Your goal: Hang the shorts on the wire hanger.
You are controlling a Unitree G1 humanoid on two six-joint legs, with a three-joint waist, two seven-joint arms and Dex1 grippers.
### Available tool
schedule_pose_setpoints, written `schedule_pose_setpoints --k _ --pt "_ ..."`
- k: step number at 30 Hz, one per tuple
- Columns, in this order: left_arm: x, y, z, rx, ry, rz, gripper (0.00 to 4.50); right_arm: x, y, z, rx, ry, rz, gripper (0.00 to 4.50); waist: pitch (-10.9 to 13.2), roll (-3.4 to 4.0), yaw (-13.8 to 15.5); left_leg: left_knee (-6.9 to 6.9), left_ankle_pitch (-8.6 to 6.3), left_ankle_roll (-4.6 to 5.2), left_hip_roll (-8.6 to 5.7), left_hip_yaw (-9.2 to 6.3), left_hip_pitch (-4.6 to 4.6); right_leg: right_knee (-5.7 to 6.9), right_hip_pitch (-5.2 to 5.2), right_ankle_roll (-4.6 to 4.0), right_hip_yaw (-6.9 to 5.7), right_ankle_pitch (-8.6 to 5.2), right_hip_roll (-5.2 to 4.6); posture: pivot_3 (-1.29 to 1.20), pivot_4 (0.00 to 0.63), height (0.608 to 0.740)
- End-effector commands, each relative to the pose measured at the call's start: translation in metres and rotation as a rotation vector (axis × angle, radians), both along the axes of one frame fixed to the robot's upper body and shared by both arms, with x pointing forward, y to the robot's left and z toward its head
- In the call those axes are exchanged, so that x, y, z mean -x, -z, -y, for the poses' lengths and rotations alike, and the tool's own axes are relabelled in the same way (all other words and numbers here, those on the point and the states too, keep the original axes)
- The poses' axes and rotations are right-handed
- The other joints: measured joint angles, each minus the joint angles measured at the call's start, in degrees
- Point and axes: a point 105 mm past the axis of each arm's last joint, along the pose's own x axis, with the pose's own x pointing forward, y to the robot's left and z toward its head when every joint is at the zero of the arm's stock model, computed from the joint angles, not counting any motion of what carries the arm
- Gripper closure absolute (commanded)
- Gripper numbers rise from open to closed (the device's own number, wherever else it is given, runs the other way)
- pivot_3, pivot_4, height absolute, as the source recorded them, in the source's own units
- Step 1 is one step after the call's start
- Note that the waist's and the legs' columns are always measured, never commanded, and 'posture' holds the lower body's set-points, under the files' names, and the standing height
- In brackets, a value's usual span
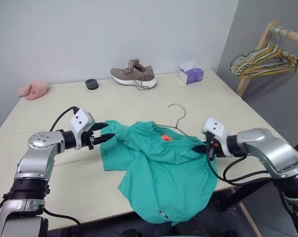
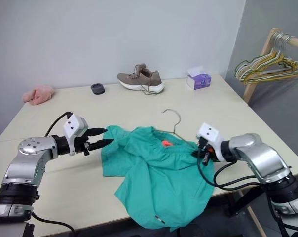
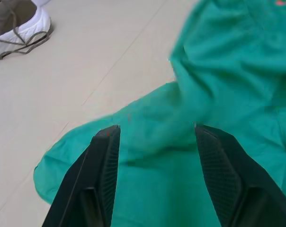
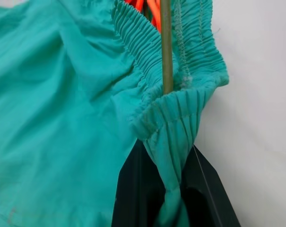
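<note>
shorts on table, draped over its front edge; wire hanger inside waistband; right gripper pinching waistband; left gripper parted, empty.

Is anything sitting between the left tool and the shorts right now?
Nothing visible. The left tool is open at the edge of the shorts, with only cloth between its fingers in the left wrist view. The right tool is already pinching the waistband.
</note>
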Motion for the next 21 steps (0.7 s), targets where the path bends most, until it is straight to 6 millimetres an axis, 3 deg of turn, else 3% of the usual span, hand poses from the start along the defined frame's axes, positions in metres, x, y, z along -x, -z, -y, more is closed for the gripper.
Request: schedule_pose_setpoints --k 1,5,9,13,16,21 --pt "0.011 -0.016 0.026 0.102 0.12 -0.02 1.34 0.008 -0.003 0.029 -0.005 0.149 0.026 4.5 -0.1 -0.14 0.2 -0.01 0.0 0.0 0.01 -0.03 0.0 0.0 0.01 0.0 -0.04 0.0 0.0 -0.28 0.0 0.74" --pt "0.031 -0.031 0.073 0.204 0.323 -0.083 0.11 0.02 -0.001 0.062 -0.012 0.335 0.037 4.5 -0.1 -0.1 0.1 0.06 -0.01 -0.01 -0.04 -0.02 -0.09 -0.01 0.01 0.01 -0.03 0.0 -0.02 -0.32 0.0 0.74" --pt "0.044 -0.043 0.103 0.22 0.484 -0.12 0.05 0.036 0.002 0.09 -0.023 0.509 0.034 4.5 -0.1 -0.1 -1.0 0.09 0.0 0.0 -0.01 0.11 0.03 0.0 0.1 0.02 0.07 -0.01 0.08 -0.36 0.0 0.74" --pt "0.04 -0.044 0.122 0.16 0.558 -0.079 0.05 0.051 0.007 0.123 -0.021 0.721 0.048 4.5 -0.2 0.06 -2.8 0.09 0.02 0.02 0.08 0.12 0.15 0.02 0.23 0.02 0.07 -0.01 0.28 -0.39 0.0 0.74" --pt "0.039 -0.049 0.141 0.156 0.634 -0.043 0.05 0.066 0.006 0.174 0.02 1.021 0.065 4.5 -0.3 0.21 -4.4 0.08 0.02 0.02 0.07 0.22 0.17 0.01 0.23 0.03 0.18 -0.01 0.49 -0.42 0.0 0.74" --pt "0.043 -0.057 0.171 0.187 0.74 0.004 0.05 0.099 -0.007 0.243 0.098 1.372 0.088 4.5 -0.3 0.25 -6.7 0.04 0.01 0.02 0.02 0.28 0.08 -0.1 0.18 0.08 0.27 -0.05 0.48 -0.48 0.0 0.74"
